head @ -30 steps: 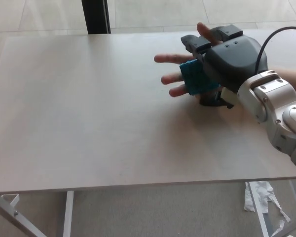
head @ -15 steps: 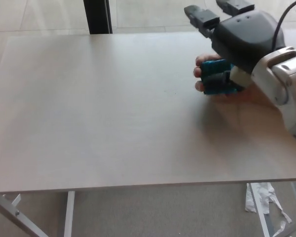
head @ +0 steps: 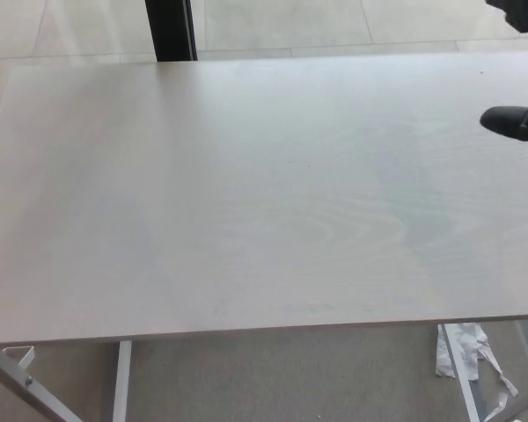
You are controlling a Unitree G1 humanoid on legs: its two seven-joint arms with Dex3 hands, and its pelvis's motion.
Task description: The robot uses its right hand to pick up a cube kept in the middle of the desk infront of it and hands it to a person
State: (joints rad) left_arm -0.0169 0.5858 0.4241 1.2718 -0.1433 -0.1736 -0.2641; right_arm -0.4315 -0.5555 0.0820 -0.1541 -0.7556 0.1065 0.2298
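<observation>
No cube shows anywhere on the pale wooden desk [head: 246, 202]. Of my right hand [head: 517, 123] only black tips reach in at the picture's right edge. One tip lies over the desk's far right part and another tip [head: 521, 5] sits in the top right corner. They stand well apart with bare desk between them and nothing held. No person's hand is in view, and my left hand does not show.
A black post [head: 169, 28] stands behind the desk's far edge. White desk legs [head: 121, 378] show below the near edge at the left. Crumpled white paper [head: 465, 347] lies on the grey floor at the bottom right.
The person's hand closed on the blue cube and left the view with it. My right hand drew back to the right, almost out of the picture.
</observation>
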